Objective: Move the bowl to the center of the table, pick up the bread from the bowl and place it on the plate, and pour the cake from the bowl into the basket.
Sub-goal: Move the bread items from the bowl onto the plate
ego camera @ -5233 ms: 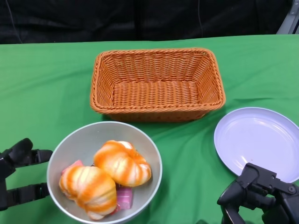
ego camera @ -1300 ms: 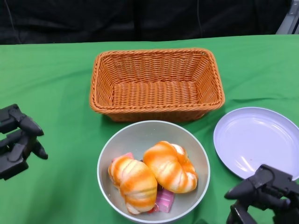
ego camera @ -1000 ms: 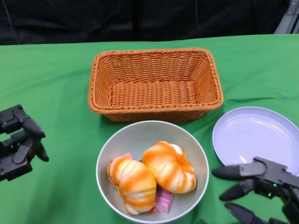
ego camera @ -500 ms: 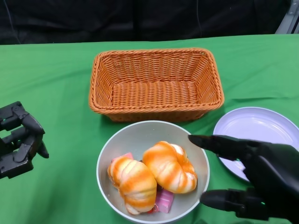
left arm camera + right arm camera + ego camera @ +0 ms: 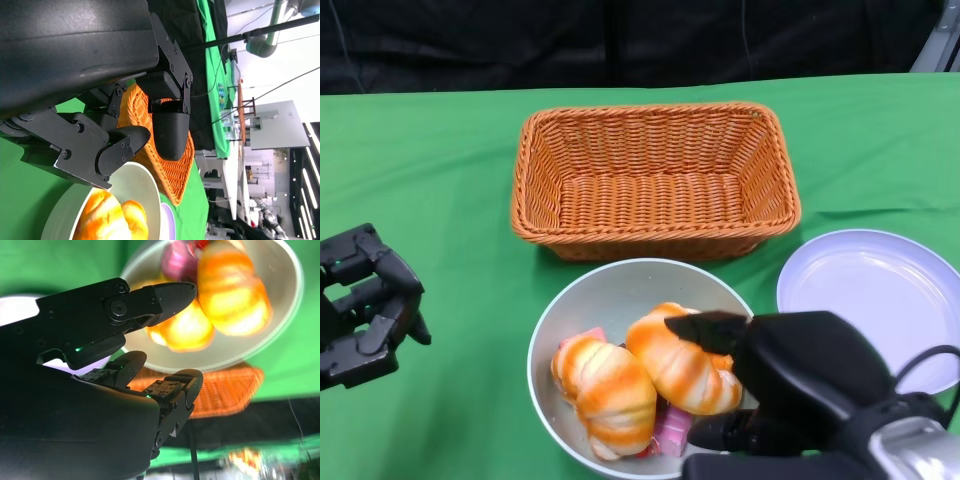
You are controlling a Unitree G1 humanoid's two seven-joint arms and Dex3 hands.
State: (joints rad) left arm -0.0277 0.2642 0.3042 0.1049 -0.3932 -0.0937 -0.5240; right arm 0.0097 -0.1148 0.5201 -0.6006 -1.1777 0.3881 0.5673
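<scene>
While the left hand (image 5: 365, 320) rests clenched and empty at far left, the right hand (image 5: 775, 385) spreads released fingers over bread (image 5: 685, 360) in the centred bowl (image 5: 620, 290).

Head view: looks down from above the table's near edge, taking in bowl (image 5: 620, 290), basket (image 5: 655, 180) and plate (image 5: 870, 295).
Right wrist view: close behind its hand, facing the bowl (image 5: 287, 315).
Left wrist view: turned sideways.
Shared: bowl (image 5: 145, 187) and basket.
</scene>
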